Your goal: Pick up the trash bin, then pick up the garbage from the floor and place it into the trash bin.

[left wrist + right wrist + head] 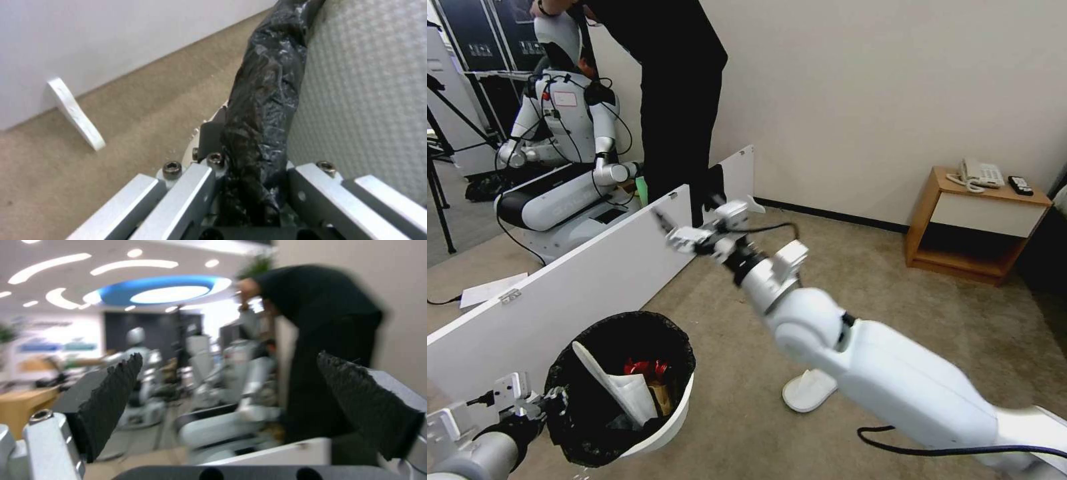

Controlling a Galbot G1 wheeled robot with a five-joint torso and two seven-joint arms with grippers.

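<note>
We hold the trash bin (657,420) at the lower left of the head view, our left end effector (554,400) clenched on its bag-lined rim; the left wrist view shows the crinkled black liner (262,110) pinched between the two jaws, with the bin's textured white wall beside it. Inside the bin lie a white slipper (610,383), something red (644,368) and a brown scrap, so we judge the collecting step well under way.

Further right, our right end effector (675,235) is raised over the carpet near the top edge of the white board (594,280), its jaws spread wide and holding nothing, as the right wrist view confirms with its two dark pads (113,396) standing well apart.

A second white slipper (808,390) rests on the floor, partly hidden under our right forearm. We judge this the next piece of garbage; reaching it calls for lowering the right arm and drawing it back towards the base, then carrying the slipper across to the bin.

The floor is beige carpet (860,280). Another robot (564,133) sits behind the board, and a wooden side table (970,227) with a phone stands against the far wall on the right.
</note>
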